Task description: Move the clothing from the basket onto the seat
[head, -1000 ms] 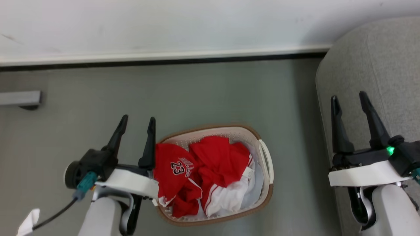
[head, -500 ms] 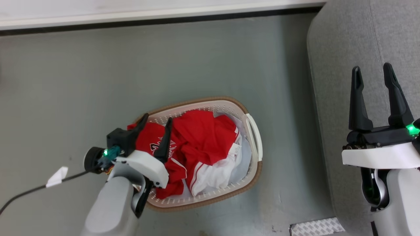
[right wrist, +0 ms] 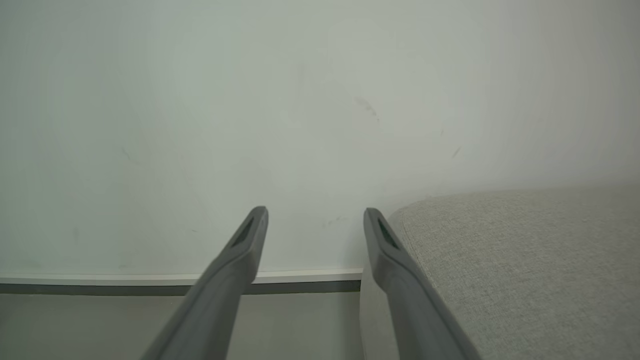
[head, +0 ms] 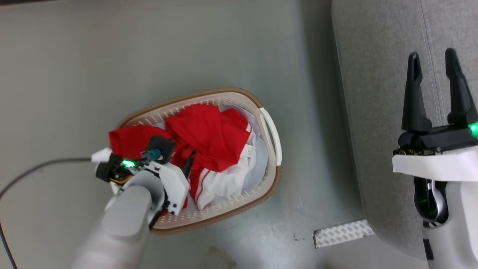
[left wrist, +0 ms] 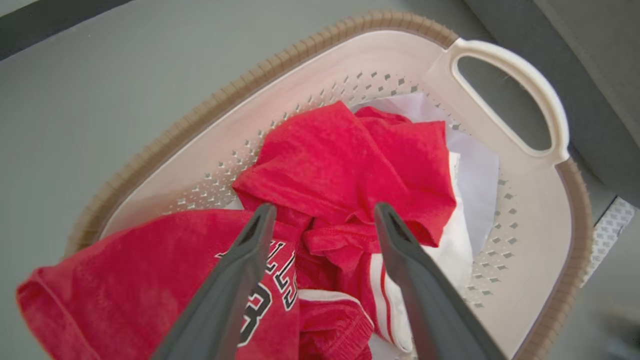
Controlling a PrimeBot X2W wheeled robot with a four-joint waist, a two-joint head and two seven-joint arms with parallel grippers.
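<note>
Left gripper tilts down over clothing, fingers apart, empty.
Basket lies crosswise, handle toward seat; right gripper likewise spread.

The left gripper has swung from beside the basket down over the clothing, fingers seemingly just above it.

A home-like room, probably a living room: a grey fabric sofa stands near a plain white wall with a white skirting board, and a laundry basket of red and white clothing sits on the smooth grey floor near the sofa
</note>
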